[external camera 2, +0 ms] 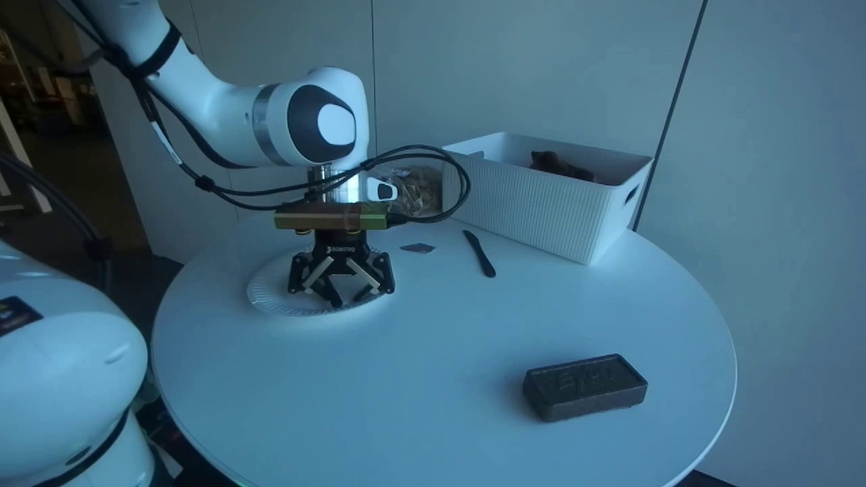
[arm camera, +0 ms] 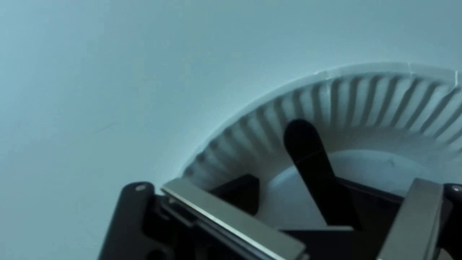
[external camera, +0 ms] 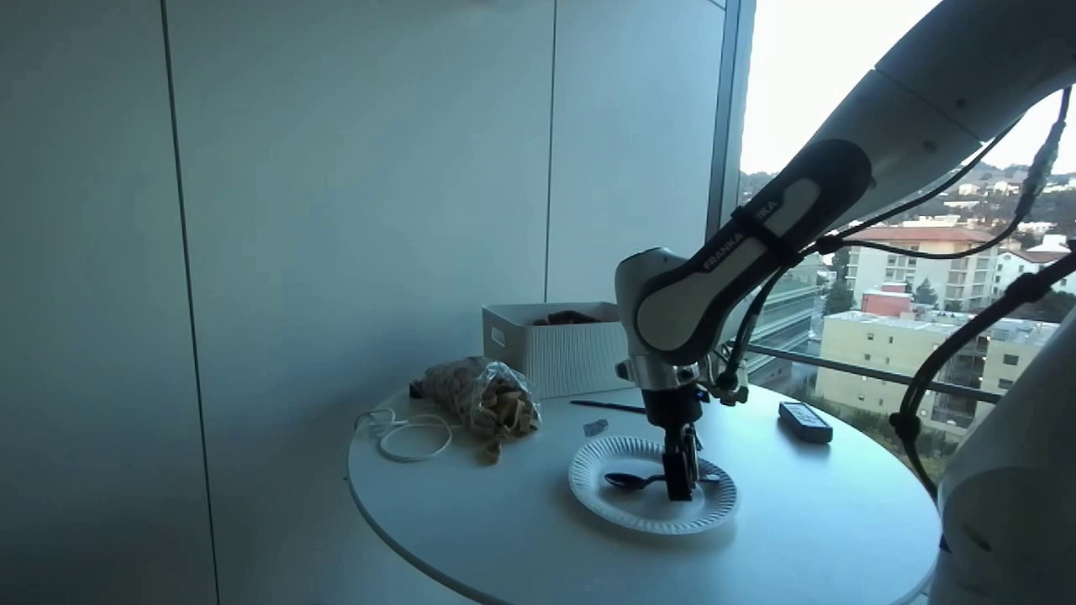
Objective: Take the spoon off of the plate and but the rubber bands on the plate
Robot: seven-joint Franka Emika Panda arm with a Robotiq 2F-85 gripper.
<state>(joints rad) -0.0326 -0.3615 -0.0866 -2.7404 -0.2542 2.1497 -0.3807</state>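
Spoon (external camera: 627, 481) lies with its handle (arm camera: 308, 150) between the end effector's (arm camera: 296, 191) parted jaws.

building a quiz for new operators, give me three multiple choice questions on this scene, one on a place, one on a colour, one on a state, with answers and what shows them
1. Where does the black, slim-handled spoon lie?
A) In the white ribbed box
B) On the round white paper plate
C) On the floor

2. What colour are the looped rubber bands in the clear plastic bag?
A) Bright red
B) Green
C) Tan-brown

3. How does the black two-fingered gripper stand?
A) Open
B) Shut, fingertips together
C) Out of every view

1 B: in an exterior view its visible parts lie within the plate's edge.
2 C: tan-brown loops show at the bag's mouth in an exterior view.
3 A: the wrist view shows its fingers apart, with plate and spoon handle between them.
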